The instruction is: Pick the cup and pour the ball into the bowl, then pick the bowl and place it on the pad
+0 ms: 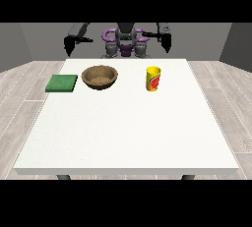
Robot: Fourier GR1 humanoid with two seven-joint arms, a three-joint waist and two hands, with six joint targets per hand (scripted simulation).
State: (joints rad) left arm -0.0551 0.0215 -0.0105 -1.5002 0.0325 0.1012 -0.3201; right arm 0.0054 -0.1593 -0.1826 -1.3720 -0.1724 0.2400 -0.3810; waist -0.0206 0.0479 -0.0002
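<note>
A yellow cup with a red and green mark stands upright on the white table, right of the middle at the far side. I see no ball; the cup's inside is hidden from here. A brown wooden bowl sits left of the cup, and it looks empty. The flat green pad lies left of the bowl, near the table's left edge. Both hands are raised beside the robot's torso, behind the table's far edge. The hand at the view's left and the hand at the view's right hold nothing, and their fingers look relaxed.
The robot's torso stands behind the middle of the far edge. The cup, bowl and pad line up along the far part of the table. Around the table is a wooden floor with grey walls behind it.
</note>
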